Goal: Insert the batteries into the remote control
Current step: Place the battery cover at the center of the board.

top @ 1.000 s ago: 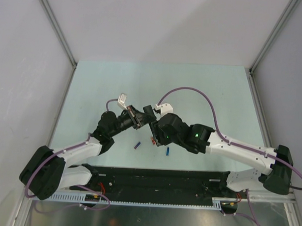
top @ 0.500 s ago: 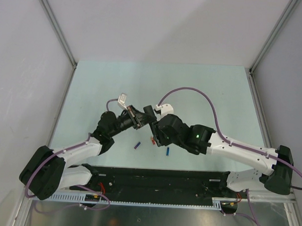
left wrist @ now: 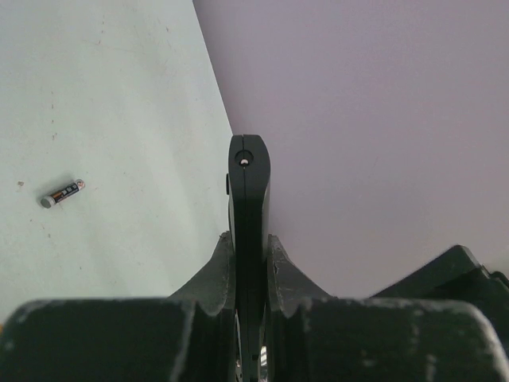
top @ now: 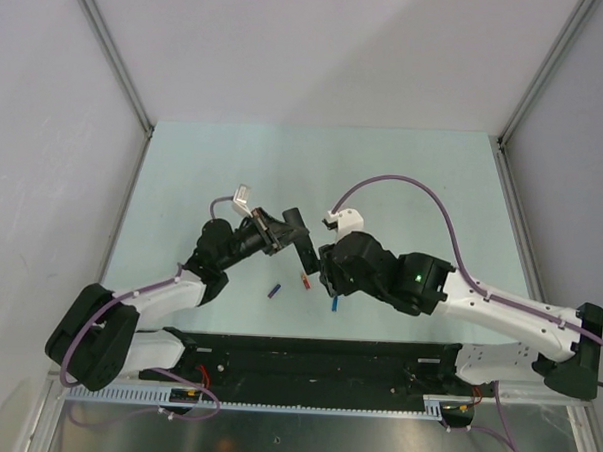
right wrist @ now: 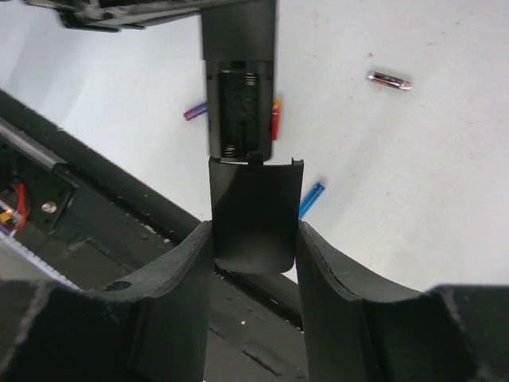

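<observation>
Left hand (left wrist: 249, 243) is pinching remote (left wrist: 249, 183), compartment (right wrist: 241, 111) gaping, only springs (right wrist: 240, 81) showing. Right hand (right wrist: 254, 239) is pinching cover (right wrist: 253, 208). Four batteries (right wrist: 311, 199) are lying on tabletop (right wrist: 413, 175).

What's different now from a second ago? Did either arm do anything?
The right gripper pulled back to the right, holding the battery cover just off the remote control. The left gripper still clamps the remote; the purple-blue, red-orange and bright blue batteries lie where they were.

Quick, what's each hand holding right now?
Left hand: closed on the remote control.
Right hand: closed on the battery cover, pulled off the remote control.
</observation>
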Controlling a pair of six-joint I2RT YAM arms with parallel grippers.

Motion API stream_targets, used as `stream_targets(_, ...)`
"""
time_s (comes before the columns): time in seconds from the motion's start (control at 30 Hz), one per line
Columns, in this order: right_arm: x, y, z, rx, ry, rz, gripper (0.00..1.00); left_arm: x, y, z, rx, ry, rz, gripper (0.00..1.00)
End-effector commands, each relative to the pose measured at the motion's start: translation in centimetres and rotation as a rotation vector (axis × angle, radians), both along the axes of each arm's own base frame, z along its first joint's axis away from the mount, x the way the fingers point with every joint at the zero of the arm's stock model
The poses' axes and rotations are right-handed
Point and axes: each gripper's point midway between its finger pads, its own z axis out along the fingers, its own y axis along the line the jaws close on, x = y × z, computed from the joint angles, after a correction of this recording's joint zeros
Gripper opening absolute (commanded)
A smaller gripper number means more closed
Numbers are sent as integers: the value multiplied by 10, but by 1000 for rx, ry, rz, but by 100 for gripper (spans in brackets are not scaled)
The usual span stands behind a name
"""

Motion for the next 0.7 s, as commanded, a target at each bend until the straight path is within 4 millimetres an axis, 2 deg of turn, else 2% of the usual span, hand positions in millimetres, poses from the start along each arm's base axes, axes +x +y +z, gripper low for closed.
stream_targets(0.0,27,-32,-4,-78,-26,-140,37,4,1,32,-36,-102,-2,0)
stream_targets(0.03,35,-43,-18,-115,-12,-173,37,1,2,31,-35,-105,-10,0)
stream_targets(0.07,50,-59,-27,-135,1,-238,37,-4,4,28,-31,-103,-14,0)
stream_targets(0.1,59,-69,-34,-148,10,-272,37,-9,6,31,-38,-114,-17,0)
stream_targets(0.13,63,-76,-50,-154,36,-284,37,-14,8,32,-43,-119,-28,0)
stream_targets(0.17,79,-93,-56,-153,52,-352,37,-20,11,25,-40,-110,-34,0)
stream_targets(0.2,84,-99,-63,-160,63,-367,37,-27,13,31,-51,-136,-45,0)
stream_targets(0.23,91,-99,-67,-151,68,-374,37,-35,15,26,-49,-130,-62,0)
stream_targets(0.27,97,-105,-81,-183,87,-392,37,-40,16,26,-52,-133,-71,0)
stream_targets(0.3,106,-113,-87,-199,99,-419,37,-46,18,32,-72,-141,-79,0)
stream_targets(0.4,124,-121,-113,-236,144,-450,37,-60,21,29,-87,-129,-120,0)
stream_targets(0.43,128,-117,-117,-222,153,-438,37,-67,23,31,-96,-137,-133,0)
stream_targets(0.53,140,-122,-141,-250,193,-453,37,-81,28,32,-117,-142,-161,0)
stream_targets(0.57,141,-125,-155,-277,220,-456,37,-85,29,31,-121,-138,-176,0)
stream_targets(0.67,146,-136,-172,-309,259,-473,37,-96,31,30,-130,-142,-204,0)
